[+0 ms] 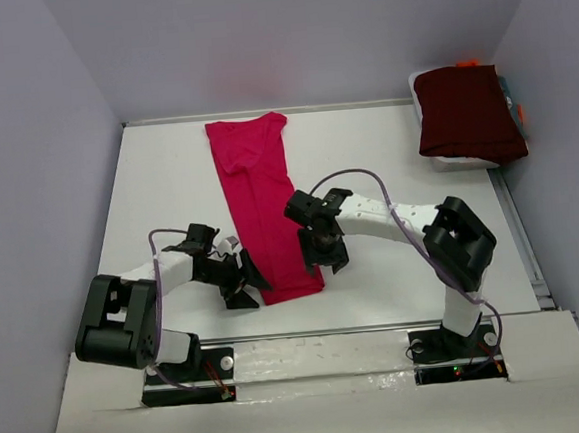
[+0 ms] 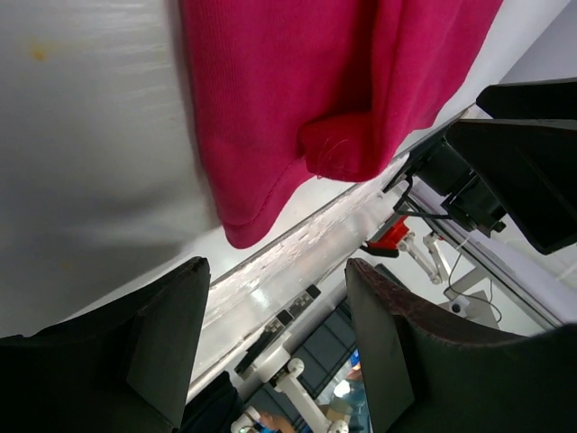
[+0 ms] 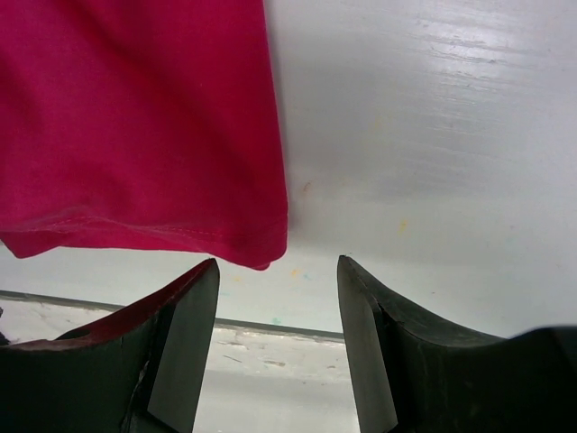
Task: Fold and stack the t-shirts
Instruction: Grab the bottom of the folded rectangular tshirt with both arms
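Crimson-pink t-shirt (image 1: 263, 203) lies between left fingers (image 2: 167, 343) and right fingers (image 3: 185, 343), both spread empty; maroon t-shirt (image 1: 467, 112) sits well apart.

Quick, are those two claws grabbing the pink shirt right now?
Left gripper: open, holding nothing.
Right gripper: open, holding nothing.

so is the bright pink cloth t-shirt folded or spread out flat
Partly folded: the bright pink cloth t-shirt lies as a long narrow strip, sides turned in, not folded crosswise.
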Tool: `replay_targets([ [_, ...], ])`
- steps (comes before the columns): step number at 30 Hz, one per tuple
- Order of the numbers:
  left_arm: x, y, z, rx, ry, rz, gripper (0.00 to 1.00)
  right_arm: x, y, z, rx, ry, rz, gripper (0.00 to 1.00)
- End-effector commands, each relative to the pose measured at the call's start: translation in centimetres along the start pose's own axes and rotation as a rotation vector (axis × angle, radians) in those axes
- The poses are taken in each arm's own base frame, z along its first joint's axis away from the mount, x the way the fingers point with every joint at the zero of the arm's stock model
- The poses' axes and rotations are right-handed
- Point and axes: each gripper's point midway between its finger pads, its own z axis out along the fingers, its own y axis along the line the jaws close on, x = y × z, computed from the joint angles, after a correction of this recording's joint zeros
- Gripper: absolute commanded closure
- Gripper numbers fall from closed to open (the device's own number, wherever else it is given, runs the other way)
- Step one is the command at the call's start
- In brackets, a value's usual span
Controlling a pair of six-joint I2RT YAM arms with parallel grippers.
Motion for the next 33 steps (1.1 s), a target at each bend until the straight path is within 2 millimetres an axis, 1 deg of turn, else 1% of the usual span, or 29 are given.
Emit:
replay_targets([
  [1,-0.1,-0.9,0.2,0.048,0.014,0.021,0.28,-1.5,0.6,-2.4,-0.073,-0.089,0.028,0.39],
  [6,-1.3,-0.4,0.1,-0.015,-0.028,0.061,0.29,-1.6,0.4,-2.7,-0.089,-0.103,0.039,0.39],
  [8,-2.0,0.5,0.1,-0.074,-0.054,0.069,0.30,-1.5,0.3,-2.7,-0.087,-0.099,0.036,0.39],
  [9,-2.2,0.6,0.1,-0.082,-0.061,0.079,0.30,-1.5,0.3,-2.6,-0.089,-0.099,0.036,0.39],
  [12,-2.3,1.5,0.1,-0.131,-0.058,0.078,0.31,-1.3,0.3,-2.7,-0.101,-0.098,0.032,0.39],
  [18,-2.3,2.0,0.5,-0.146,-0.032,0.062,0.31,-1.4,0.5,-3.0,-0.118,-0.109,0.029,0.39],
  [22,-1.8,2.2,1.0,-0.145,0.005,0.063,0.32,-1.3,0.5,-3.0,-0.123,-0.109,0.026,0.40],
  [24,-1.6,2.1,1.1,-0.132,0.016,0.054,0.33,-1.3,0.4,-3.0,-0.122,-0.110,0.026,0.40],
  [28,-0.7,2.0,2.1,-0.136,0.048,0.061,0.33,-1.0,0.3,-2.7,-0.122,-0.105,0.024,0.40],
  [33,-1.0,1.6,2.7,-0.151,0.044,0.066,0.34,-1.0,0.3,-2.7,-0.127,-0.107,0.021,0.40],
])
